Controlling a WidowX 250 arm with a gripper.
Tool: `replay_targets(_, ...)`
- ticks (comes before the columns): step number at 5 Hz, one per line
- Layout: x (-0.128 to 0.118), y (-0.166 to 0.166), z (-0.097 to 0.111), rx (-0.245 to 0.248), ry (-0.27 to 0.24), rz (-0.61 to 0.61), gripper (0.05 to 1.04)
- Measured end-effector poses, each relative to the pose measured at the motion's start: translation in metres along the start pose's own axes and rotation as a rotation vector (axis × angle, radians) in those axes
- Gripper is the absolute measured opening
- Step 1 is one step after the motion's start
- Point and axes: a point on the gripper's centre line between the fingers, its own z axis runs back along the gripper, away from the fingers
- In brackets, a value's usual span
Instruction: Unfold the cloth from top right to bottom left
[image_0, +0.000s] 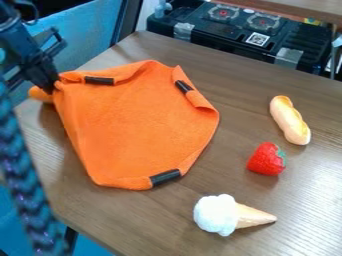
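Observation:
The gripper (52, 86) is at the upper left, shut on the left corner of the orange cloth (137, 125). That corner is pinched and looks raised, with a shadow on the table below it. The rest of the cloth spreads broadly over the table's left half. Its top and right edges curl inward, and dark strips show on the top left, upper right and bottom edges. A rounded orange piece (39, 94) pokes out left of the fingertips; whether it belongs to the cloth I cannot tell.
On the wooden table (160, 225), a toy bread (290, 120), a strawberry (266, 159) and an ice cream cone (230, 215) lie right of the cloth. A black toy stove (240, 30) stands behind the far edge. A dark braided cable (27, 180) hangs at the left.

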Motion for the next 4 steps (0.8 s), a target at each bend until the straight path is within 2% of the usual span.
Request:
replay_targets(1, 0.008, 0.007, -0.005, 0.064, -0.019, -0.019, 0.059)
replay_targets(2, 0.013, 0.011, -0.001, 0.114, -0.009, -0.039, 0.059)
replay_targets(3, 0.02, 0.024, -0.004, 0.189, 0.0, -0.062, 0.082)
replay_targets(4, 0.028, 0.032, -0.006, 0.269, -0.008, -0.114, 0.239)
